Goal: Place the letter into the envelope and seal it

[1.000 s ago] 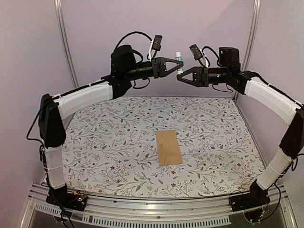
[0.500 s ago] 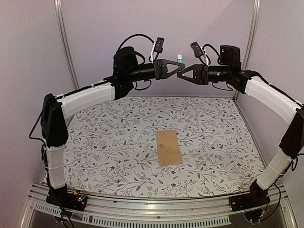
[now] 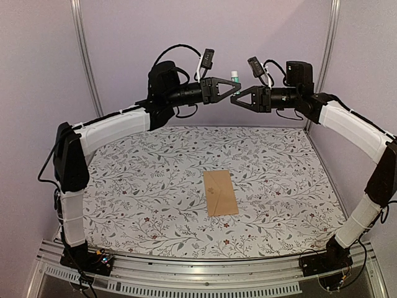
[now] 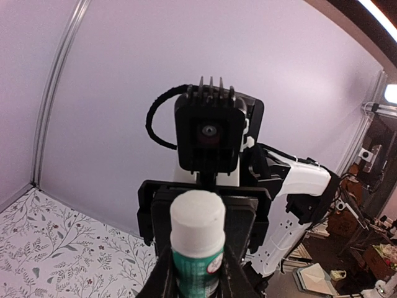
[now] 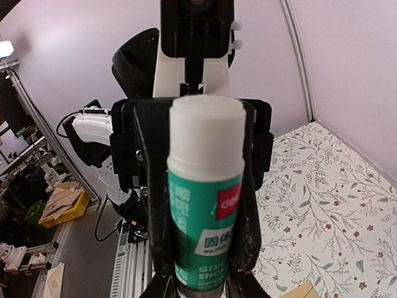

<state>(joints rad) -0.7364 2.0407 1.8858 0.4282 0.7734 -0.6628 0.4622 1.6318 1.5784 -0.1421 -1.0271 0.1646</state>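
The tan envelope (image 3: 221, 192) lies flat on the flowered tablecloth, a little right of centre; one corner of it shows in the right wrist view (image 5: 307, 292). The letter is out of view. High above the far edge of the table, both grippers meet tip to tip around an upright green glue stick (image 3: 234, 75) with a white cap. My left gripper (image 3: 237, 90) is shut on its green body (image 4: 197, 230). My right gripper (image 3: 233, 102) comes from the other side, slightly lower, and its fingers press on the lower body (image 5: 205, 186).
The flowered tablecloth (image 3: 149, 186) covers the table. Purple walls and metal frame posts (image 3: 85, 56) close in the back and sides. A cluttered room with a yellow bin (image 5: 65, 208) shows beyond the table's edge.
My left gripper barely moved the glue stick. The right gripper's fingers closed in around the stick. The envelope has not moved.
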